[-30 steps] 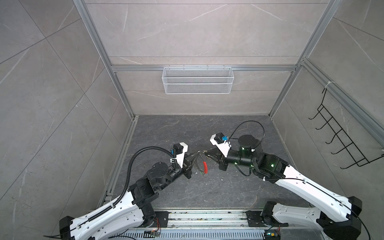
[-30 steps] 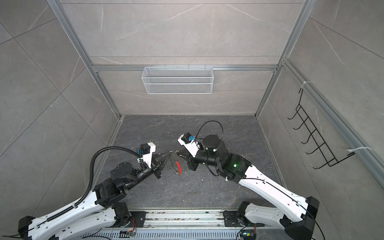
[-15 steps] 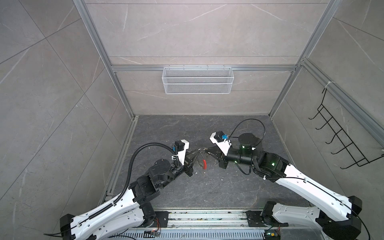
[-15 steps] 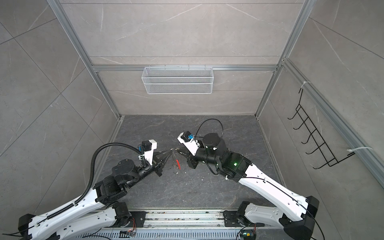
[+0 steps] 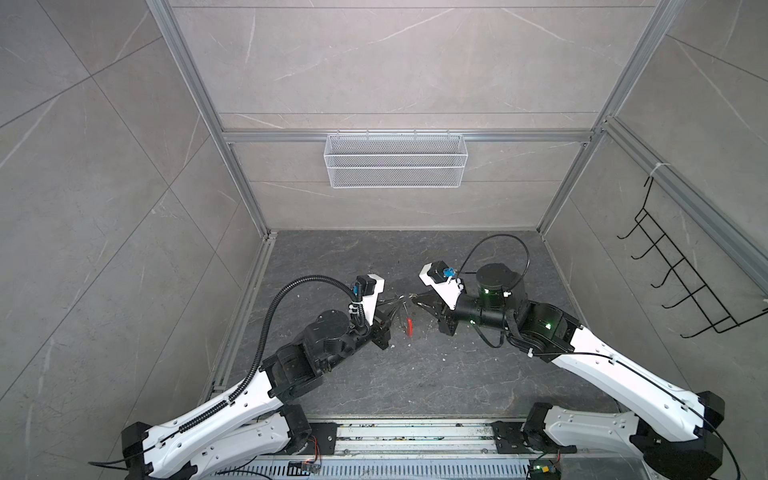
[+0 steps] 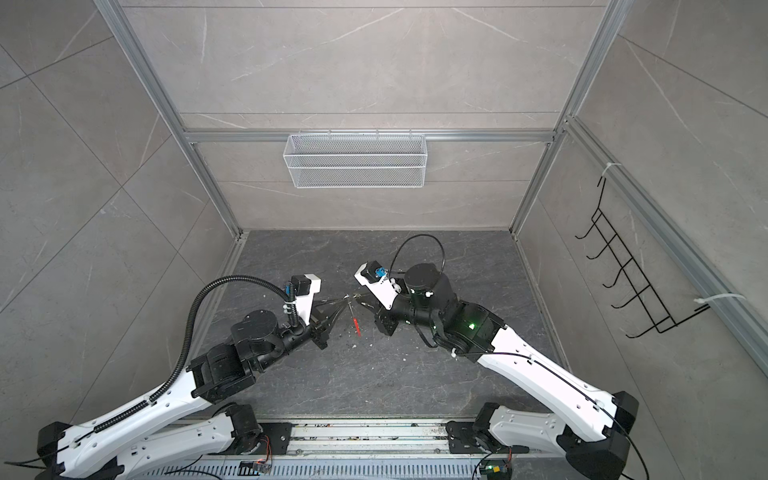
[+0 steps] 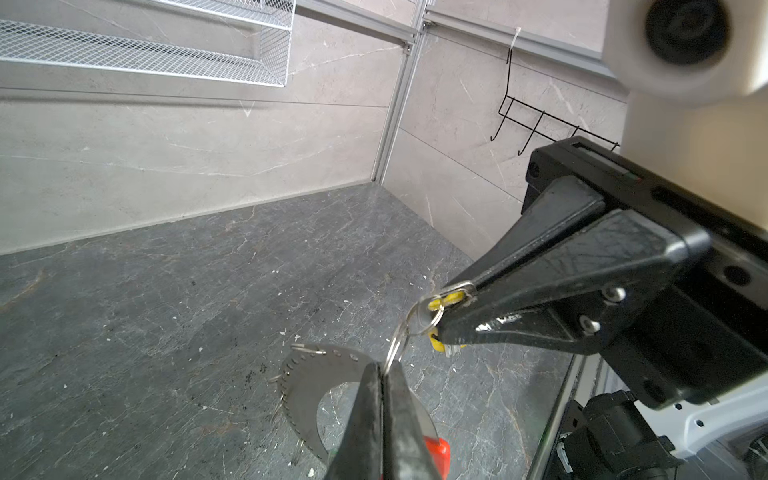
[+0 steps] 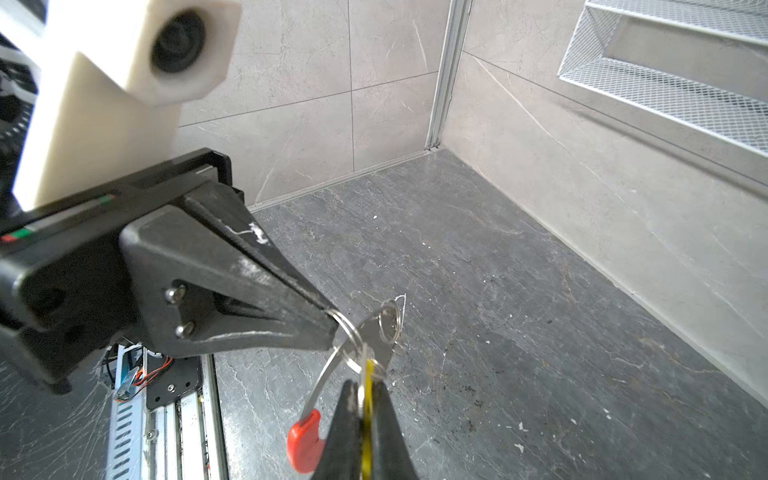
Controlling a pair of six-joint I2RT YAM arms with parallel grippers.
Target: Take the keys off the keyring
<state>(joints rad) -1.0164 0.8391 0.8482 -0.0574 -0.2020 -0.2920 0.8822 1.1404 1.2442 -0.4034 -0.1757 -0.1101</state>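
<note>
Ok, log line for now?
left gripper: shut on wire ring | right gripper: shut on yellow key | yellow key: threaded on ring | grey band: hanging below ring

Yellow-headed key [image 7: 449,298] hangs aloft, linked by a split ring [image 7: 397,347] to the grey perforated keyring [image 7: 303,386], red segment [image 5: 408,326] at five o'clock.

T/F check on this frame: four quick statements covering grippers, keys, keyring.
1. Both grippers are shut. True: the left gripper and the right gripper each have their jaws closed.
2. The right gripper holds the yellow-headed key. True.
3. The left gripper grips the red segment. False: it pinches the small wire ring; the red segment hangs free.
4. The keyring lies flat on the floor. False: the keyring hangs in the air by the left gripper.
</note>
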